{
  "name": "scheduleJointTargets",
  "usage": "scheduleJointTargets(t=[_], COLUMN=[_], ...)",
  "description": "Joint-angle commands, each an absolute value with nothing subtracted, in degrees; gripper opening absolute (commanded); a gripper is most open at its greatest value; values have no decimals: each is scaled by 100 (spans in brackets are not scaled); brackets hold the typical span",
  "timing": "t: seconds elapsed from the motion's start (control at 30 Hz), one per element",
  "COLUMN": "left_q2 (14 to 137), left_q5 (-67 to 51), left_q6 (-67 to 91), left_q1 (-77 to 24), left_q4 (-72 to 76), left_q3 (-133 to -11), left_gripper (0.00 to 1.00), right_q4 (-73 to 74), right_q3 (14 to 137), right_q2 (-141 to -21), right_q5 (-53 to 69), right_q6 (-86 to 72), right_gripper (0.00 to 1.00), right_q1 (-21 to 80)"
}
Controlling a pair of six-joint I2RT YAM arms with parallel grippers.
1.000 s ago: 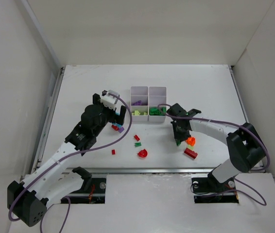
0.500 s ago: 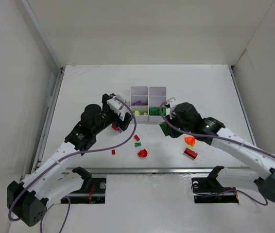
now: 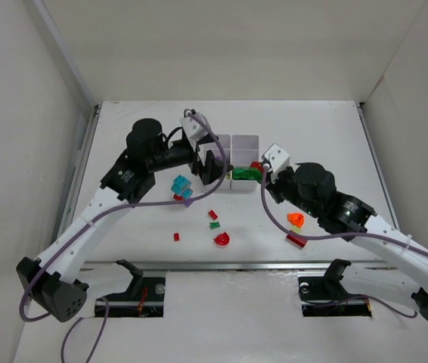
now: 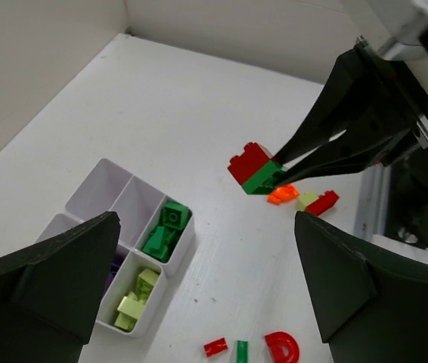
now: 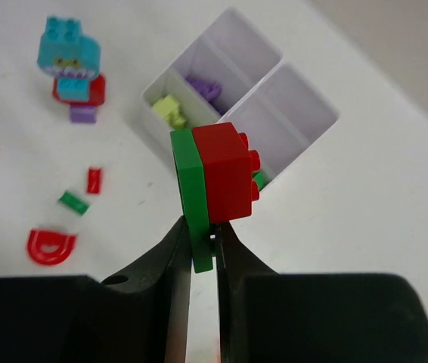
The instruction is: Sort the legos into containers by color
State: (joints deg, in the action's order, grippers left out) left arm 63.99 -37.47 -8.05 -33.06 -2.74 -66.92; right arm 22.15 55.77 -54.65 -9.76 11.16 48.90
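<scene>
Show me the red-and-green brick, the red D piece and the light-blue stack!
red-and-green brick (image 5: pixel 225 174): right wrist view, on its red half.
red D piece (image 3: pixel 221 240): top view, on its curved body.
light-blue stack (image 5: pixel 66 57): right wrist view, on its light-blue top block.

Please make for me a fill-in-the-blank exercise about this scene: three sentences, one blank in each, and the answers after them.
1. The stacked bricks in the right gripper are red and ____.
2. The left gripper is ____ and holds nothing.
3. The D-shaped piece lying on the table is ____.

Missing words: green; open; red
</scene>
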Motion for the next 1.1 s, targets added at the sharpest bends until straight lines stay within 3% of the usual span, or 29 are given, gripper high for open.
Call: scheduleJointTargets(t=[0.0,0.2,0.37,0.67,1.07], left_q2=[6749,7970,8788,9176,9404], left_q5=[-4508,-4930,-5019,-3973,-3779], left_q6=[-370,-316,-18,431,176], left_q1=[-3392,-3506,-3612,-4051,-4245], left_q4=[-913,-2380,-3182,-3357,-3419], left_q3=[-7608,-9103,-10527,-10706,-10477], left_gripper=[100,99,99,100,61], right_q4=[847,633,431,378,378], right_q3=[5275,5160,5106,5054,5106], right_q2=[-5098,-5036,-5089,-5036,-5089], right_q5=[-1635,-1003,-1195,-967,-914], right_q6=[2265,3357,3489,3542,3489], right_gripper=[0,0,0,0,0], right_q1=[4983,4983,4983,4983,4983])
